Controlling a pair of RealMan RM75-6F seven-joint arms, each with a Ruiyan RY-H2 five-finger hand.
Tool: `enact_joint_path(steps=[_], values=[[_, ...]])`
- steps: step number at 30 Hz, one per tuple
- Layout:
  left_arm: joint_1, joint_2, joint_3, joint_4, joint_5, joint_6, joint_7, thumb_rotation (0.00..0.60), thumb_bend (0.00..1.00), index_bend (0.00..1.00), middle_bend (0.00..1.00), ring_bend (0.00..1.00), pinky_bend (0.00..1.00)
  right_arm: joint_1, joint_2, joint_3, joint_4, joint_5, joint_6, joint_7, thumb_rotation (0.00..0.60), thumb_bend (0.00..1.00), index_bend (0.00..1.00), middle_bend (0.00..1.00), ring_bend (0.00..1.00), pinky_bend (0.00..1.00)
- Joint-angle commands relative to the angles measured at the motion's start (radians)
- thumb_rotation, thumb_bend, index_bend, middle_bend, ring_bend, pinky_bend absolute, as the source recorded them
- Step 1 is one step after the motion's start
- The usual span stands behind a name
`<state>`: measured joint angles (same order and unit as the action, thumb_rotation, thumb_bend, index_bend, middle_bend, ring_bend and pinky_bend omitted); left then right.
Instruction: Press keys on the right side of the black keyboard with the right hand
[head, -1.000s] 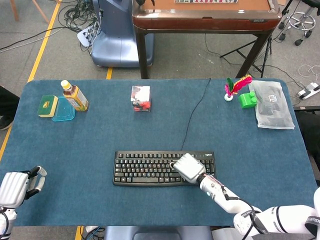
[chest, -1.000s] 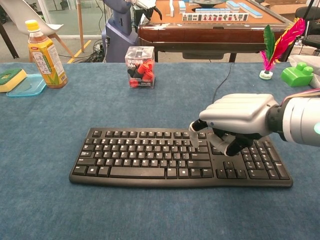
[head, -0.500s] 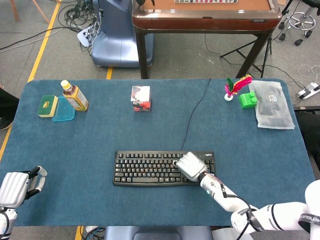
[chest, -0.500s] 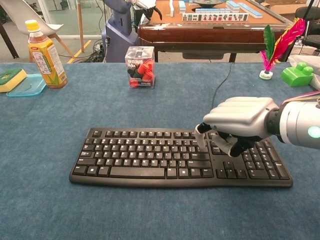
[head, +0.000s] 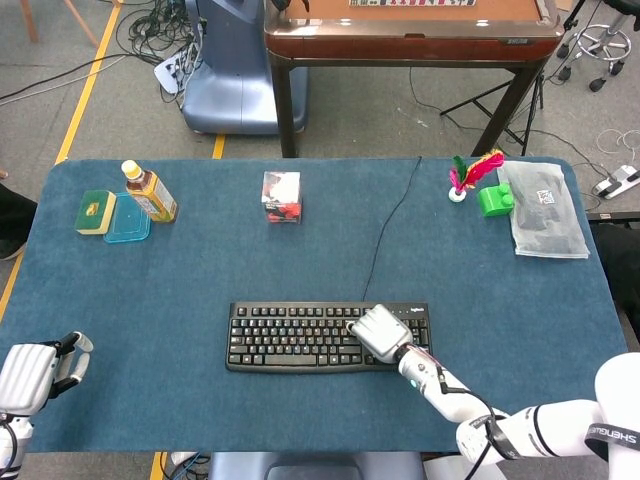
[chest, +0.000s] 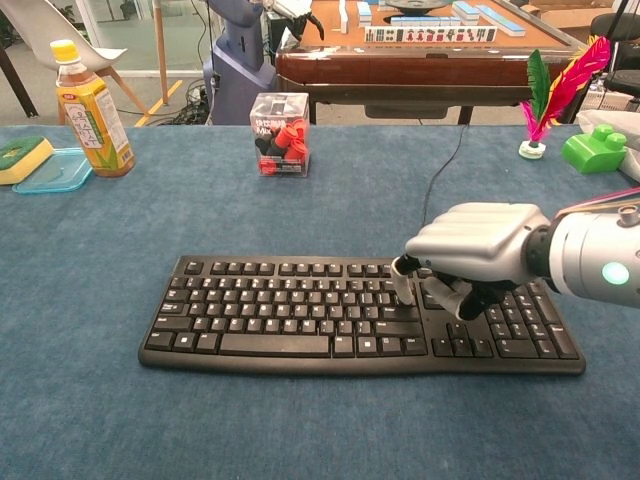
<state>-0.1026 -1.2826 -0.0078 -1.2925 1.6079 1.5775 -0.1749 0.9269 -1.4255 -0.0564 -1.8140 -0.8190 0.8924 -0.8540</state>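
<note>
The black keyboard (head: 300, 338) (chest: 290, 315) lies at the front middle of the blue table, its cable running to the far edge. My right hand (head: 379, 333) (chest: 478, 252) is over its right part, palm down. In the chest view one finger reaches down onto the keys near the enter column, and the others are curled in above the keys further right. It holds nothing. My left hand (head: 38, 370) stays at the front left corner of the table, far from the keyboard, fingers curled in, holding nothing.
A yellow drink bottle (head: 149, 192) (chest: 89, 108), a blue lid (head: 128, 223) and a sponge (head: 96, 212) sit at the far left. A clear box of red items (head: 282, 196) (chest: 280, 134) stands behind the keyboard. A feather shuttlecock (head: 468, 174), green block (head: 494, 200) and plastic bag (head: 545, 212) lie far right.
My right hand has slid a little to the right along the keyboard and sunk lower onto the keys. The left hand has not moved.
</note>
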Motion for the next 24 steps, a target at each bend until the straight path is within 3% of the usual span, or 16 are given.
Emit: enact_joint_path(steps=[1,10,17,20,24], values=[[0.000,0.000,0.000,0.002,0.000,0.001,-0.003,0.600,0.39,0.54,0.89,0.79,0.91,0.005,-0.006,-0.003,0.004,0.004,0.000,0.000,0.600,1.00,0.36,1.00,1.00,1.00],[0.001,0.003,0.002,-0.001,0.003,0.002,-0.009,0.600,0.39,0.54,0.89,0.79,0.91,0.007,0.010,-0.014,-0.020,-0.018,0.018,0.024,0.600,1.00,0.36,1.00,1.00,1.00],[-0.001,-0.004,0.003,0.005,0.006,0.000,-0.004,0.600,0.39,0.54,0.89,0.79,0.91,-0.032,0.116,-0.022,-0.120,-0.144,0.085,0.080,0.600,1.00,0.36,1.00,0.99,1.00],[-0.002,-0.007,0.005,0.006,0.009,-0.003,0.002,0.600,0.39,0.54,0.89,0.80,0.91,-0.058,0.177,-0.035,-0.160,-0.206,0.114,0.106,0.600,1.00,0.36,0.97,0.92,1.00],[-0.004,-0.012,0.008,0.010,0.010,-0.008,0.007,0.600,0.39,0.54,0.89,0.80,0.91,-0.109,0.258,-0.058,-0.205,-0.303,0.166,0.153,0.600,0.97,0.38,0.85,0.81,1.00]])
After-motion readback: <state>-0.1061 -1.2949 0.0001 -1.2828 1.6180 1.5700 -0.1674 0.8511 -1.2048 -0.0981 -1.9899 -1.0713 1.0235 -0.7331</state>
